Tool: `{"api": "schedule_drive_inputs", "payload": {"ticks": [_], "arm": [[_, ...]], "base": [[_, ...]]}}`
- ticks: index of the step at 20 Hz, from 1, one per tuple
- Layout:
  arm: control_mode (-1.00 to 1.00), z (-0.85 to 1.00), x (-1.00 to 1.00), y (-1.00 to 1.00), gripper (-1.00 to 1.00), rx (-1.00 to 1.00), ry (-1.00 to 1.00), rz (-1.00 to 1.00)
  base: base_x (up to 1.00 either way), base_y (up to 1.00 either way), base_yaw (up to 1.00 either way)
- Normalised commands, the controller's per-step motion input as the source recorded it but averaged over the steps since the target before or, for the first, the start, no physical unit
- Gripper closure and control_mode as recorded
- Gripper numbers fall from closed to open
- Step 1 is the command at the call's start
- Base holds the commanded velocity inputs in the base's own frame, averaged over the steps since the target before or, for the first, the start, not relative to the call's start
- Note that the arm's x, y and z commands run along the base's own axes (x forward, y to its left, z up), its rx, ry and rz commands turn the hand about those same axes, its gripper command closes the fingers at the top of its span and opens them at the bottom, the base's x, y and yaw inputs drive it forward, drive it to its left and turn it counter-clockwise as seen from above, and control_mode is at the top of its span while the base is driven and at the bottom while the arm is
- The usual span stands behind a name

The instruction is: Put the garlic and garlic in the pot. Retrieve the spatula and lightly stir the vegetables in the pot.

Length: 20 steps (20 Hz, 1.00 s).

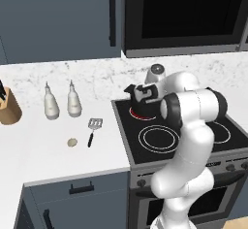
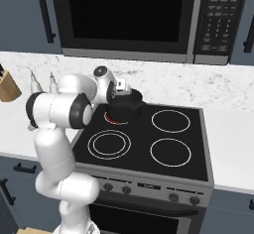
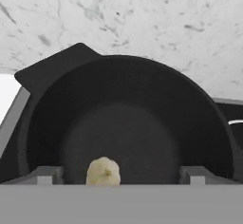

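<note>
Gripper [image 3: 117, 175] hangs over pot [image 3: 128, 118], jaws spread, grasping nothing | one garlic [image 3: 103, 172] sits inside | second garlic [image 1: 72, 142] waits beside spatula [image 1: 92, 130]

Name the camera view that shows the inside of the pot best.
The hand view: it looks straight into the pot, showing one garlic over its floor. In the left base view the arm hides most of the pot; the right base view shows only its outside.
</note>
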Motion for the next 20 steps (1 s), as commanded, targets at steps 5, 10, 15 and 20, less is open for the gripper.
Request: {"api": "schedule_drive_inputs", "payload": {"ticks": [5,10,15,20], "arm": [[-1.00,0.16,-0.89,0.39,-1.00,-0.01,-0.08,0.00],[-1.00,0.70,-0.98,0.53,-1.00,-0.08,-0.18,0.00],[-1.00,0.70,-1.00,0.95,-1.00,0.00,0.01,0.00],[-1.00,0.16,-0.99,1.00,-1.00,0.11,0.19,0.00]], "base": [[0.00,0.00,0.00],[0.00,0.00,0.00],[0.00,0.00,0.00],[0.00,0.00,0.00]]}}
